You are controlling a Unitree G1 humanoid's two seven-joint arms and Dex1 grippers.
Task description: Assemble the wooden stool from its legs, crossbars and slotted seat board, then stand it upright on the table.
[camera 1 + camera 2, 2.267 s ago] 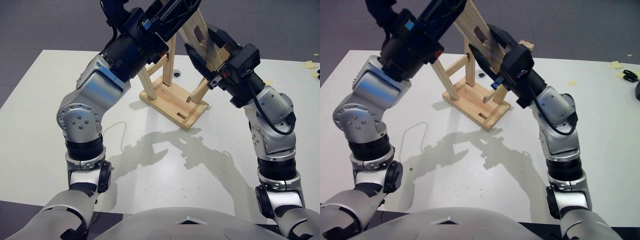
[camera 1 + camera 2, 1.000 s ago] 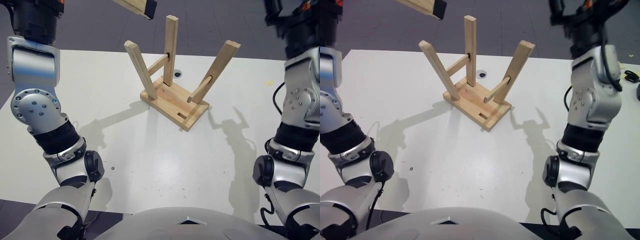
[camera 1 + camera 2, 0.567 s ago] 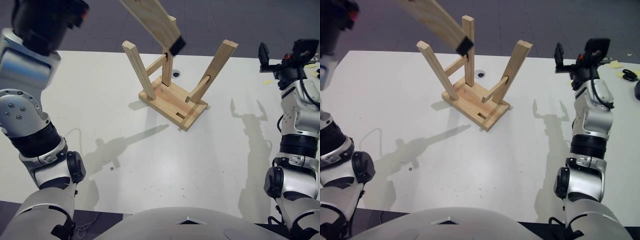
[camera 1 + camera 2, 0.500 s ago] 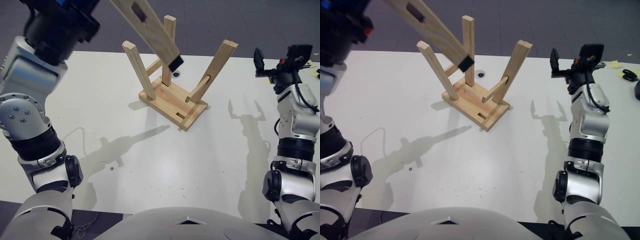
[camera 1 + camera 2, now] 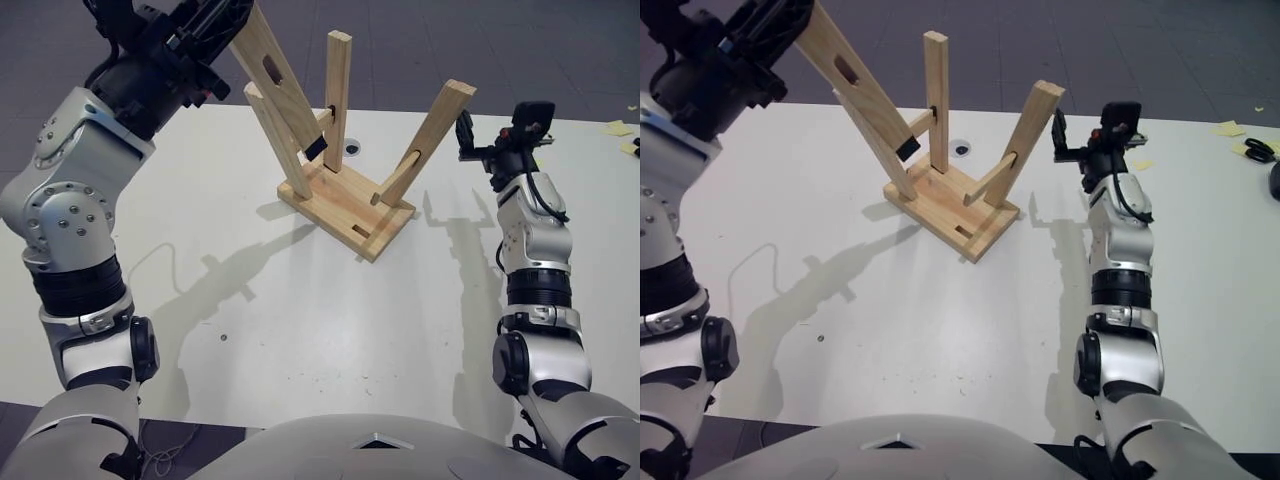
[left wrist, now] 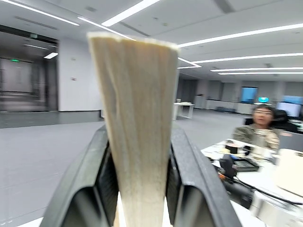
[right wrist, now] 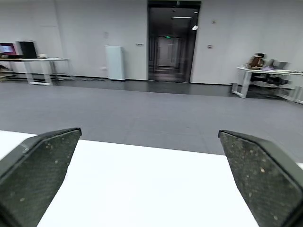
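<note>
We look over a white table [image 5: 300, 330] that stands on a dark grey floor [image 5: 520, 40]. Beyond it we find an open office with white walls [image 7: 85, 28], a dark doorway [image 7: 173, 40] leading into a lit corridor, a pale cabinet [image 7: 115, 62] near that doorway, and desks [image 7: 42, 59] set against the walls. Overhead we see long light strips [image 6: 236, 35] running across a white ceiling [image 6: 189, 19].

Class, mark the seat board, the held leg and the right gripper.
seat board [image 5: 345, 205]: left eye view, bare face between legs.
held leg [image 5: 291, 105]: left eye view, middle, below its slot.
right gripper [image 7: 149, 137]: right wrist view, midway between fingertips.
</note>
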